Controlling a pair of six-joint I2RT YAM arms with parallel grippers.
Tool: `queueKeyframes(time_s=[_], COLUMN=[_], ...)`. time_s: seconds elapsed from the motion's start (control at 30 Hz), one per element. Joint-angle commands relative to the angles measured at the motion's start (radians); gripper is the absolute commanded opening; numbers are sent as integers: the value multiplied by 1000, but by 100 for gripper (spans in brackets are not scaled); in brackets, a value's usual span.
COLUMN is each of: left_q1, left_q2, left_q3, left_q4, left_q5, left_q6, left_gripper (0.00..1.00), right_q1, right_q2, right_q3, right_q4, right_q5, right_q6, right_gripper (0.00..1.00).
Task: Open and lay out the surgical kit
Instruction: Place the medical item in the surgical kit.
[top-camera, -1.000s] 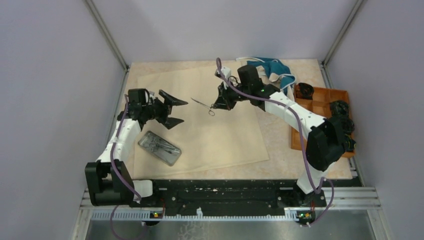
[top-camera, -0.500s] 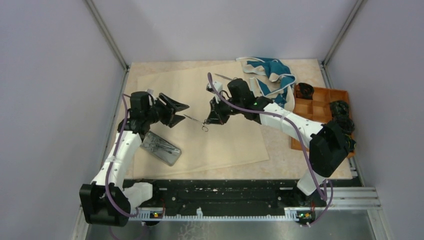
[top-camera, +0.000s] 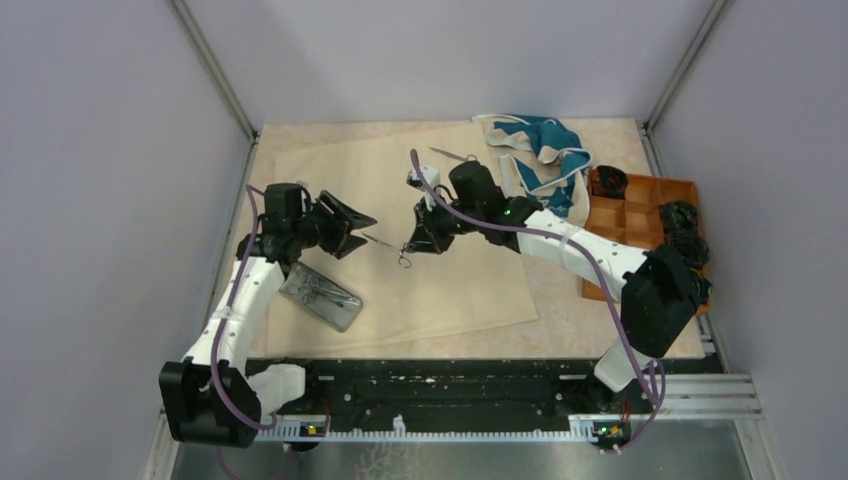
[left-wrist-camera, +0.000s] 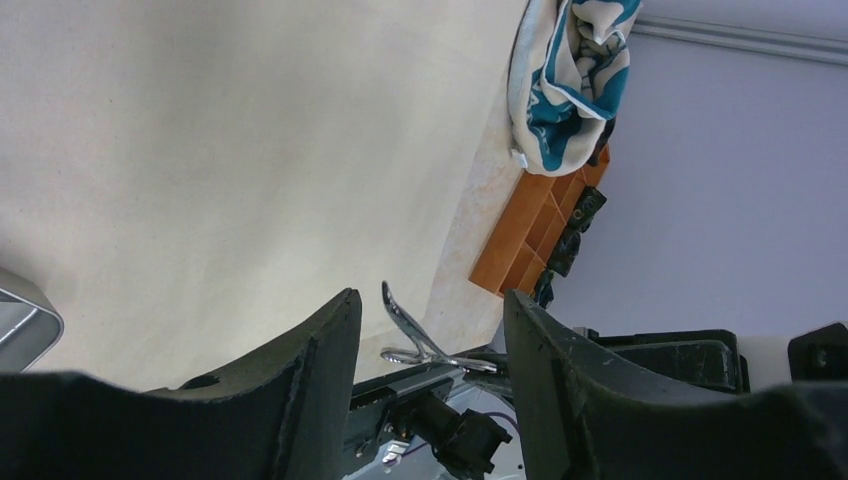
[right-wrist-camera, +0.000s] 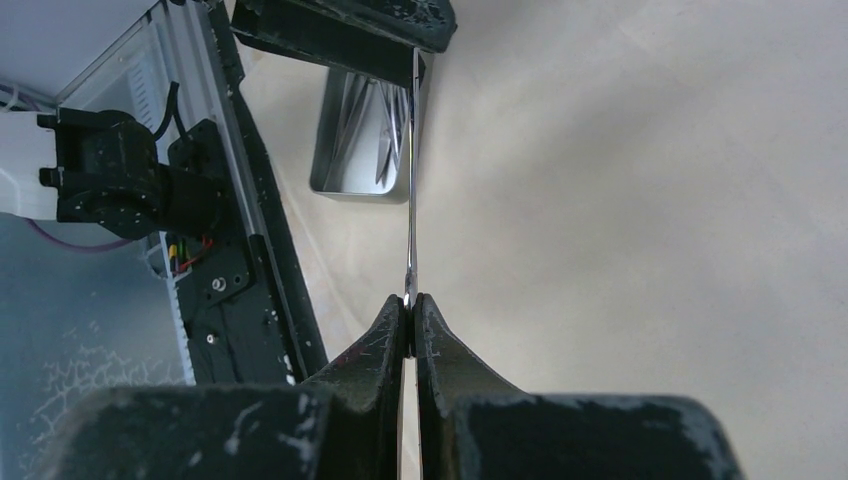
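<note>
A thin silver ring-handled forceps (top-camera: 386, 244) hangs in the air above the beige cloth wrap (top-camera: 450, 270). My right gripper (top-camera: 413, 244) is shut on it near its ring end; in the right wrist view the pads (right-wrist-camera: 398, 318) pinch the shaft (right-wrist-camera: 410, 200). My left gripper (top-camera: 367, 228) stands open around the forceps' tip. In the left wrist view the forceps (left-wrist-camera: 410, 322) sits between the two fingers (left-wrist-camera: 325, 360) with a gap only on the left. The steel tray (top-camera: 337, 314) lies on the cloth below the left arm, with instruments inside (right-wrist-camera: 378, 140). Another silver instrument (top-camera: 447, 154) lies at the cloth's far edge.
Teal-and-white fabric (top-camera: 540, 150) is bunched at the back right. An orange-brown compartment tray (top-camera: 640, 215) with dark items stands along the right edge. The black base rail (top-camera: 450, 385) runs along the near edge of the table.
My right gripper carried the forceps left and nearer. My left gripper hardly moved as the forceps' tip came in between its fingers, and its jaws narrowed.
</note>
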Motion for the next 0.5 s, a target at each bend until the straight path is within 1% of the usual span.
queueKeyframes(time_s=[0.0, 0.13, 0.27, 0.37, 0.4, 0.47], left_q1=[-7, -8, -8, -9, -11, -11], left_q2=[-9, -15, -20, -25, -27, -28], left_q3=[14, 5, 6, -1, -7, -19], left_q4=[24, 21, 28, 57, 71, 95], left_q5=[-6, -7, 3, 20, 31, 48], left_q6=[19, 15, 16, 19, 19, 23], left_gripper=[59, 51, 39, 24, 16, 5], right_q1=[27, 34, 39, 44, 46, 50], right_q2=[-57, -59, -58, -60, -59, -57], right_q3=[47, 51, 49, 58, 61, 72], right_q4=[70, 64, 56, 45, 42, 25], right_q5=[10, 24, 36, 48, 52, 58], right_q6=[26, 26, 19, 10, 10, 4], right_gripper=[0, 0, 0, 0, 0, 0])
